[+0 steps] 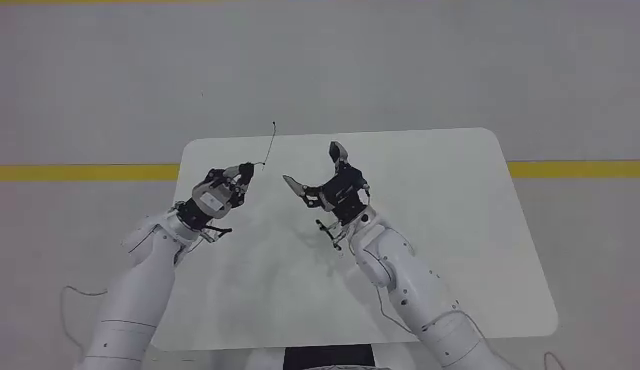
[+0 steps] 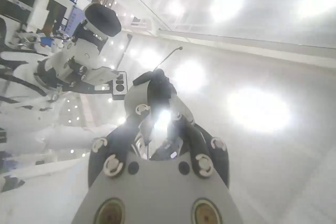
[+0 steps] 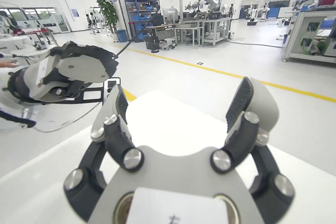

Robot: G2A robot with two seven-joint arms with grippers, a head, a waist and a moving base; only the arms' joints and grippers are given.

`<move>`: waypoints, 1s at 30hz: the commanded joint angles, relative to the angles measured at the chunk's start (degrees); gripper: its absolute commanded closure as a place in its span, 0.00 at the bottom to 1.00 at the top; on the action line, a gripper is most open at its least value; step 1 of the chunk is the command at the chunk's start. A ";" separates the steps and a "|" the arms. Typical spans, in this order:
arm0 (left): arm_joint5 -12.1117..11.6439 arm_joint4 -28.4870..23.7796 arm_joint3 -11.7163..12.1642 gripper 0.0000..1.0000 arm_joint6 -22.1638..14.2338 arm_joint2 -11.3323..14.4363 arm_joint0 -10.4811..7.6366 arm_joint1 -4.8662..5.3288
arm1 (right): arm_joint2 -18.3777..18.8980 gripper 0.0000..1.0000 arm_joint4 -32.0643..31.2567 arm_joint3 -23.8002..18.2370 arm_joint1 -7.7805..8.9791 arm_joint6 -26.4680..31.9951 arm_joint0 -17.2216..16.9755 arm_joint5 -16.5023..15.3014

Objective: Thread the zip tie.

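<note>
Black zip tie (image 3: 137, 31) pokes out past the left gripper (image 1: 243, 174), whose fingers are clamped together on its lower end, held above the white surface (image 1: 450, 220). Right gripper (image 1: 314, 167) sits near it, fingers spread wide apart, facing the tie.

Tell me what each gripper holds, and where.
The left gripper pinches the thin black plastic zip tie at one end; right gripper is open and empty.

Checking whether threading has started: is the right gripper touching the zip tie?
Apart. In the top view, bare table shows between the open right gripper and the zip tie, which sticks out of the left gripper.
</note>
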 commanded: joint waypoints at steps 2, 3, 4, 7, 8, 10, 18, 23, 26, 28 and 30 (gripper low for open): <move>-0.12 -1.39 -0.12 1.00 0.54 0.59 0.19 0.41 | -0.47 0.00 -1.76 0.08 -0.06 -0.63 0.40 0.94; -0.12 -1.39 -0.12 1.00 0.54 0.59 0.19 0.41 | -0.47 0.00 -1.76 0.08 -0.06 -0.63 0.40 0.94; -0.12 -1.39 -0.12 1.00 0.54 0.59 0.19 0.41 | -0.47 0.00 -1.76 0.08 -0.06 -0.63 0.40 0.94; -0.12 -1.39 -0.12 1.00 0.54 0.59 0.19 0.41 | -0.47 0.00 -1.76 0.08 -0.06 -0.63 0.40 0.94; -0.12 -1.39 -0.12 1.00 0.54 0.59 0.19 0.41 | -0.47 0.00 -1.76 0.08 -0.06 -0.63 0.40 0.94; -0.12 -1.39 -0.12 1.00 0.54 0.59 0.19 0.41 | -0.93 0.00 -1.53 -0.32 -0.10 -0.26 0.14 0.57; -0.12 -1.39 -0.12 1.00 0.54 0.59 0.19 0.41 | -3.01 0.00 -1.77 0.45 -0.60 -1.29 0.75 1.28; -0.12 -1.39 -0.12 1.00 0.54 0.59 0.19 0.41 | -4.19 0.53 -1.89 0.89 -0.95 -2.02 1.52 1.62; -0.12 -1.39 -0.12 1.00 0.54 0.59 0.19 0.41 | -4.92 0.60 -1.67 1.27 -1.19 -2.05 2.05 1.43; -0.12 -1.39 -0.12 1.00 0.54 0.59 0.19 0.41 | -5.42 0.62 -1.42 1.60 -1.35 -1.88 2.36 1.26; -0.12 -1.39 -0.12 1.00 0.54 0.59 0.19 0.41 | -5.77 0.62 -0.99 2.00 -1.49 -1.45 2.54 1.19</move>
